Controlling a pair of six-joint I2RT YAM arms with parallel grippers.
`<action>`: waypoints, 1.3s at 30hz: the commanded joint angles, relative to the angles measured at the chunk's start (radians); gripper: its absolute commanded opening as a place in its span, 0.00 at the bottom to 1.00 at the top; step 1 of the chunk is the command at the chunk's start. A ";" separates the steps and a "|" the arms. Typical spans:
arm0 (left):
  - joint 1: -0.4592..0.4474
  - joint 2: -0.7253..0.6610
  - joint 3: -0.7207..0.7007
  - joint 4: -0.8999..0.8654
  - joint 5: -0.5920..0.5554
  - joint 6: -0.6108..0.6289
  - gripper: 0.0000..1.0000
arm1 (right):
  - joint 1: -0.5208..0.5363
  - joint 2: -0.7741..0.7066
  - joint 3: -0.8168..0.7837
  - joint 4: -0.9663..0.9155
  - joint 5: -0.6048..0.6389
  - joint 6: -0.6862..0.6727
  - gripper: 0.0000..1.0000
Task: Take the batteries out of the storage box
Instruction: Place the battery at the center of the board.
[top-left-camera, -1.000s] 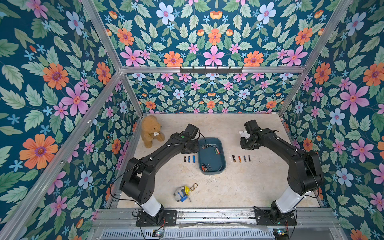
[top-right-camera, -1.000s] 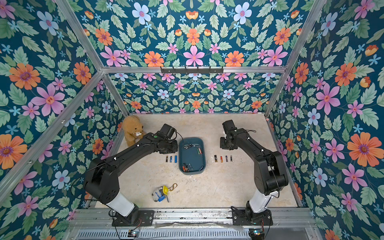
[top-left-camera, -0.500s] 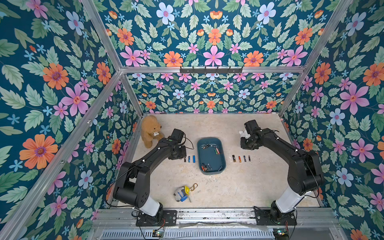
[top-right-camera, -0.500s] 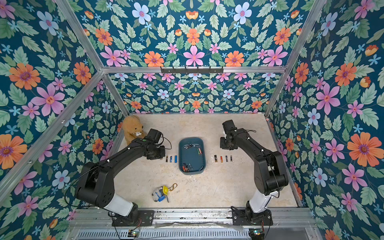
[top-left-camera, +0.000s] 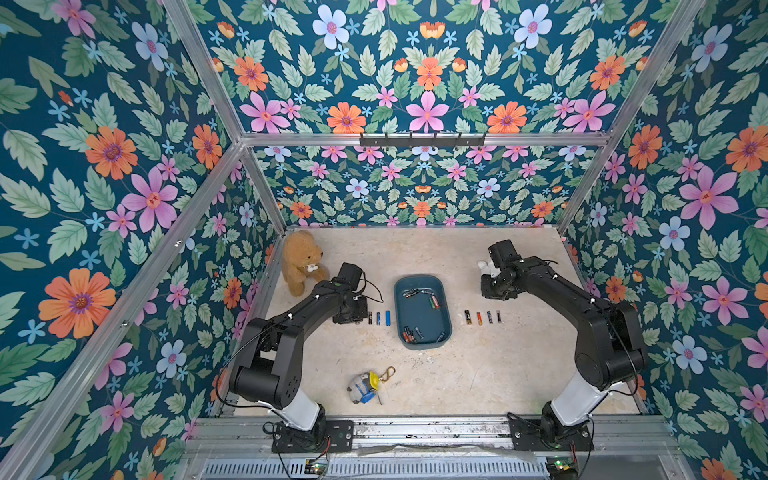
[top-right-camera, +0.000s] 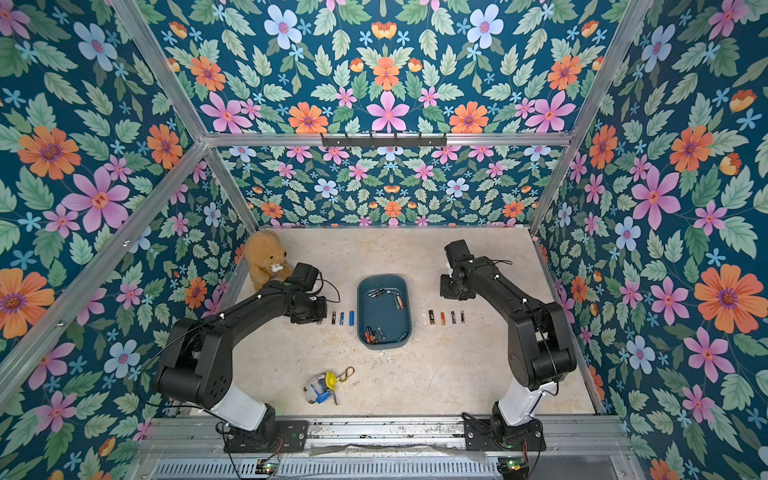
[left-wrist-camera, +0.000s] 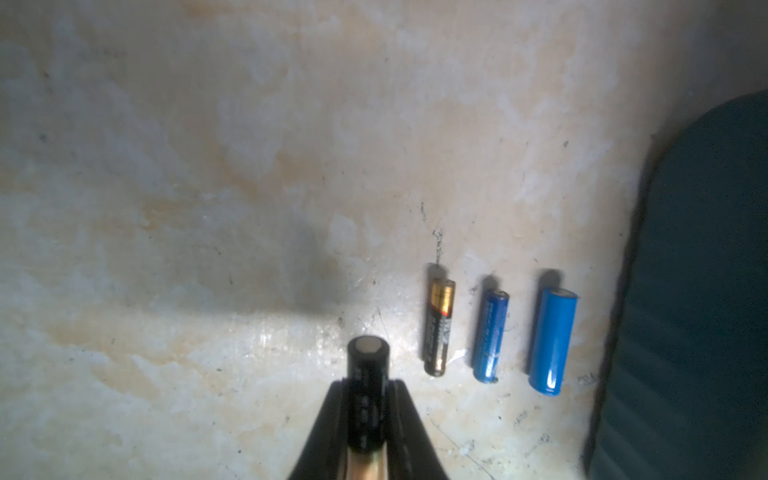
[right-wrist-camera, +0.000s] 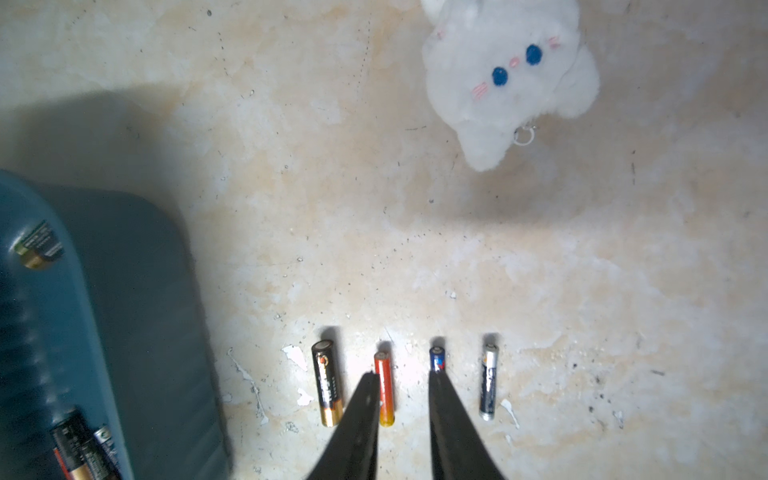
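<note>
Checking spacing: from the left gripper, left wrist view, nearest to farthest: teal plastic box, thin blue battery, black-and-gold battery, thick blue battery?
1. black-and-gold battery, beside left gripper
2. thin blue battery, middle
3. thick blue battery, outermost
4. teal plastic box, beyond them

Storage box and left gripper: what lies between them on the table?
Left wrist view: between left gripper and storage box lie a black-and-gold battery, a thin blue battery and a thick blue battery.
</note>
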 joint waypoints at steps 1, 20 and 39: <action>0.006 0.013 0.000 0.025 -0.005 0.028 0.19 | 0.001 0.003 0.007 -0.020 0.013 0.001 0.27; 0.009 0.091 0.016 0.075 0.009 0.050 0.19 | 0.001 0.015 0.016 -0.027 0.016 0.003 0.27; 0.009 0.125 0.007 0.102 0.020 0.050 0.20 | 0.001 0.025 0.032 -0.036 0.019 0.003 0.28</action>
